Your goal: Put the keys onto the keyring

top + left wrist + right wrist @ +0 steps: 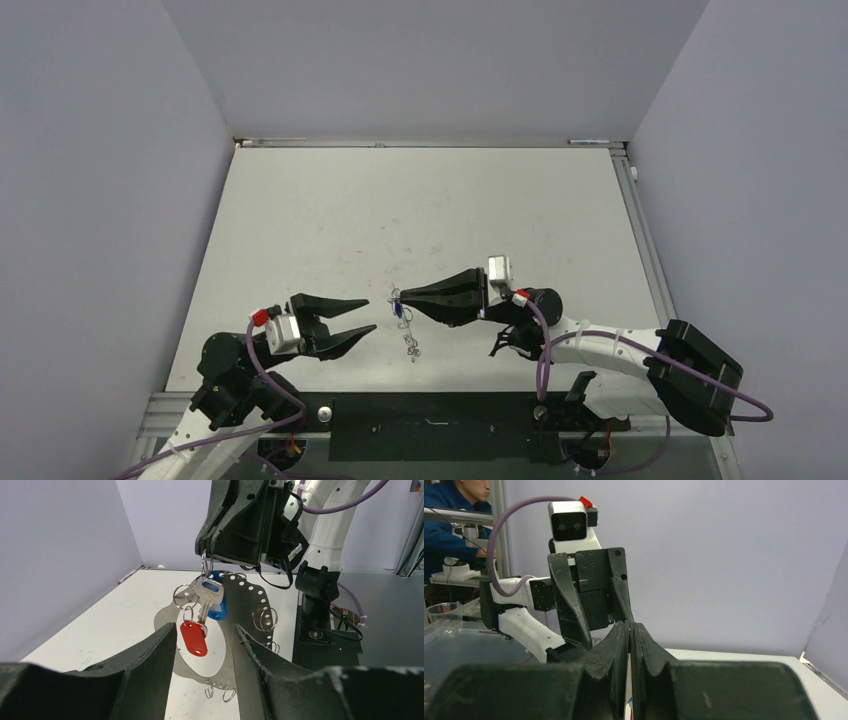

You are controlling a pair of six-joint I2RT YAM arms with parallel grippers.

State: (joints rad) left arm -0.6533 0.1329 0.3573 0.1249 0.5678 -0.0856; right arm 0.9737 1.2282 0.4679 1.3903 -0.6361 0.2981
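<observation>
Pinching a small wire loop of the keyring with the right gripper, fingers pressed tight together. Dangling a red key and a blue key on little loops under that pinch, in front of the hoop. Holding nothing in the left gripper, fingers spread wide, near the keys. Hanging over the tabletop, near the middle of its near edge.

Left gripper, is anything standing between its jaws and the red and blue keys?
Nothing visible. The keys dangle from a small ring pinched by the right gripper, straight ahead of the left gripper, whose jaws are open, with only air between.
</observation>
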